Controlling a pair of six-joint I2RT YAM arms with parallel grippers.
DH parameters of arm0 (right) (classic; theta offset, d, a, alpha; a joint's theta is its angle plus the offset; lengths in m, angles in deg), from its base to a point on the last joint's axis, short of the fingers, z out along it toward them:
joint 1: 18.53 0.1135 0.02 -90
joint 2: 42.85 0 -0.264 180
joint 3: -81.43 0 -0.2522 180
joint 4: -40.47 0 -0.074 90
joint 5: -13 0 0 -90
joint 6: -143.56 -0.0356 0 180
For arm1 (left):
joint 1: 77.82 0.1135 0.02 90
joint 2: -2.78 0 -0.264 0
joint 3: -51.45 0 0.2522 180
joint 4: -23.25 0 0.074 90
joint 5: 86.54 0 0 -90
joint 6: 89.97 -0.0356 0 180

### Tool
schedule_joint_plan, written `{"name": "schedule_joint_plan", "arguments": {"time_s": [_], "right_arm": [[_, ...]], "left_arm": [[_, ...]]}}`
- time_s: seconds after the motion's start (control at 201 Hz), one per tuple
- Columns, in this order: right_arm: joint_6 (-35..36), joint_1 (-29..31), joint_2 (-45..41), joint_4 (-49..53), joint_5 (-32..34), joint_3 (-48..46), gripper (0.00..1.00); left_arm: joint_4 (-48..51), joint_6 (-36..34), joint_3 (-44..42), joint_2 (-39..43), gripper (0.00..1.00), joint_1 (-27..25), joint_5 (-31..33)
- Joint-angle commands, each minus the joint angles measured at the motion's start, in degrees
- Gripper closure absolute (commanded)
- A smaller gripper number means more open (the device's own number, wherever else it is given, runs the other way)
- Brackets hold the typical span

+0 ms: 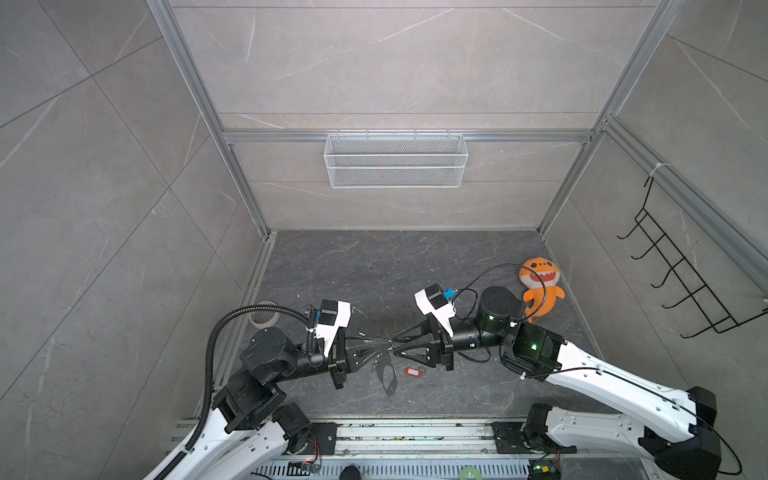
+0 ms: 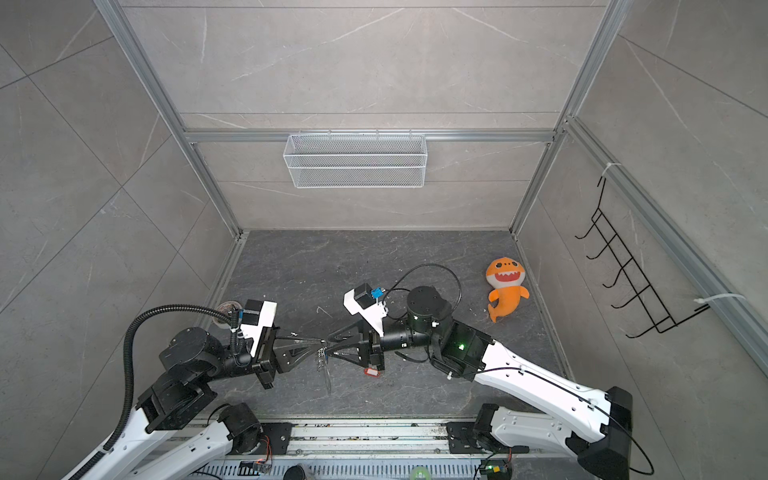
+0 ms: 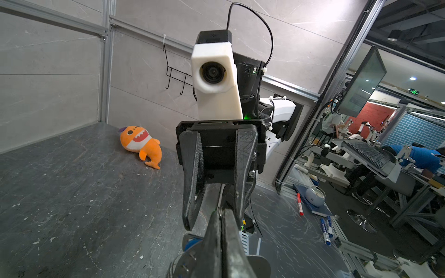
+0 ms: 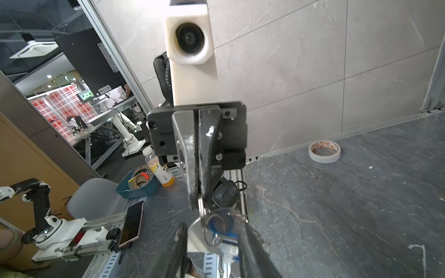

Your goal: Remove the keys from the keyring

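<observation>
Left gripper (image 1: 386, 342): jaws pressed together, pinching a small silver ring of the keyring (image 1: 389, 390); the keyring hangs below its fingertips, over the table (image 1: 332, 257). Right gripper (image 1: 395, 346): tip to tip with the left gripper, jaws apart; blue-tagged key (image 4: 216, 228) sits between its fingers among the silver rings; whether the fingers press it cannot be told. Red-tagged key (image 1: 412, 371): loose on the table, below the right gripper, just beside the hanging keyring.
</observation>
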Motion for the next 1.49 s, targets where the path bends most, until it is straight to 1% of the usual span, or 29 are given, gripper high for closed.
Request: {"name": "schedule_joint_plan", "arguments": {"time_s": [0.0, 0.055, 0.204, 0.329, 0.463, 0.533, 0.638, 0.688, 0.732, 0.772, 0.827, 0.857, 0.927, 1.051, 1.166, 1.31, 1.425, 1.49], "right_arm": [[-1.99, 0.45, 0.44, -3.82, -1.17, -0.93, 0.63], [-1.99, 0.45, 0.56, -3.76, -1.12, -0.95, 0.65], [-1.99, 0.53, 0.87, -3.53, -0.86, -1.05, 0.74], [-2.16, 0.54, 1.13, -3.57, -0.94, -1.26, 0.76], [-2.25, 0.86, 1.57, -3.66, -0.97, -1.24, 0.81], [-2.17, 0.89, 1.66, -3.45, -0.89, -1.24, 0.86], [-1.56, 0.89, 1.27, -2.05, 0.09, -1.26, 0.99], [-1.17, 0.93, 0.89, -0.71, 0.80, -1.04, 1.00], [-0.34, 0.89, 0.49, 1.60, 1.33, -0.45, 1.00], [0.93, 0.89, 0.26, 4.51, 1.54, 0.48, 1.00], [3.26, 0.80, 0.24, 10.42, 2.16, 2.53, 1.00], [4.93, 0.82, 0.32, 14.15, 2.37, 3.96, 1.00], [8.10, 0.63, 0.99, 21.92, 2.84, 7.07, 1.00], [13.05, 0.22, 3.09, 34.00, 2.84, 13.08, 1.00], [15.88, 0.13, 5.05, 41.01, 2.46, 17.52, 1.00], [18.55, 0.06, 8.11, 48.10, 2.63, 23.07, 1.00], [19.50, 0.02, 9.76, 51.20, 2.66, 26.06, 1.00], [19.75, 0.06, 10.26, 52.10, 2.66, 27.16, 1.00]], "left_arm": [[-3.91, -0.25, 0.16, 0.14, 1.00, 0.18, 0.67], [-3.90, -0.25, 0.16, 0.06, 1.00, 0.17, 0.75], [-4.01, -0.23, 0.07, 0.18, 1.00, 0.18, 1.38], [-3.96, -0.13, 0.07, 0.35, 1.00, 0.16, 2.04], [-4.26, 0.04, -0.19, 0.51, 1.00, 0.19, 2.96], [-4.38, 0.17, -0.19, 0.66, 1.00, 0.16, 3.06], [-4.16, 0.45, 0.02, 0.86, 1.00, 0.14, 2.79], [-3.27, 0.54, 0.43, 0.82, 1.00, 0.12, 2.68], [-1.69, 0.41, 1.13, 0.72, 1.00, 0.17, 2.51], [0.17, 0.04, 1.99, 0.54, 0.87, 0.18, 1.92], [3.48, -0.60, 3.41, 0.22, 0.74, 0.16, 1.52], [5.64, -1.13, 4.18, -0.10, 0.70, 0.17, 1.25], [11.12, -2.35, 6.48, -1.38, 0.66, 0.19, 0.67], [19.90, -4.56, 10.77, -5.22, 0.65, 0.17, -1.33], [26.10, -6.77, 14.01, -8.58, 0.64, 0.12, -3.00], [29.20, -8.25, 16.64, -11.58, 0.64, 0.18, -5.31], [29.73, -8.69, 17.61, -12.71, 0.68, 0.18, -5.98], [29.67, -8.69, 17.78, -13.20, 0.72, 0.18, -6.61]]}}
